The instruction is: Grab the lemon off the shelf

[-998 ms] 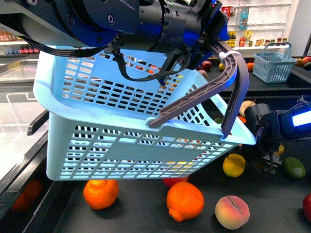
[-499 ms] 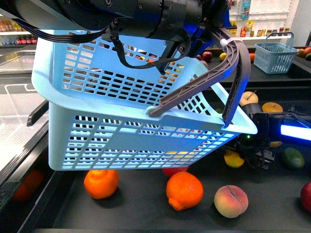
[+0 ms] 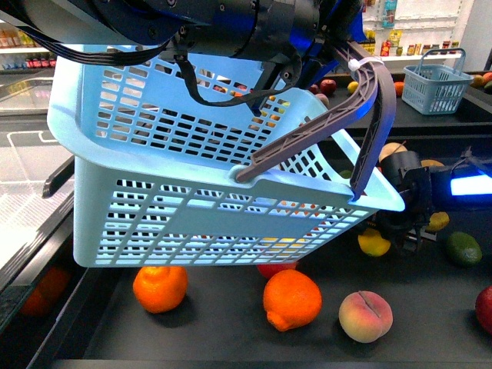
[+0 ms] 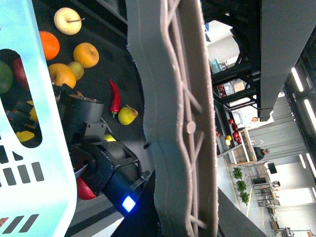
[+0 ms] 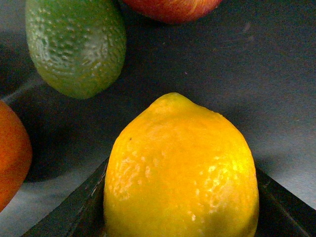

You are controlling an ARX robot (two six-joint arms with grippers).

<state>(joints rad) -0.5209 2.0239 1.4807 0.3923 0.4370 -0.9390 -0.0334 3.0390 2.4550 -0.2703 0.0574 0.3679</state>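
Observation:
The lemon (image 3: 374, 242) is bright yellow and sits low over the shelf's black tray (image 3: 231, 342), just below the basket's right corner. My right gripper (image 3: 393, 233) is shut on it from the right. In the right wrist view the lemon (image 5: 180, 168) fills the space between the dark fingers (image 5: 74, 217). My left gripper (image 3: 350, 55) is at the top, shut on the grey basket handle (image 3: 369, 115), and holds the pale blue basket (image 3: 192, 207) tilted above the tray. The handle (image 4: 173, 123) runs down the middle of the left wrist view.
Two oranges (image 3: 160, 288) (image 3: 292, 298), a peach (image 3: 366, 315), a green avocado (image 3: 463, 248) and a red fruit (image 3: 486, 307) lie on the tray. In the right wrist view the avocado (image 5: 74, 44) and a red apple (image 5: 173, 7) lie beyond the lemon. A small blue basket (image 3: 434, 84) stands at the back.
My right gripper has come in from the right and taken hold of the lemon, which now sits a little higher. The basket has shifted slightly.

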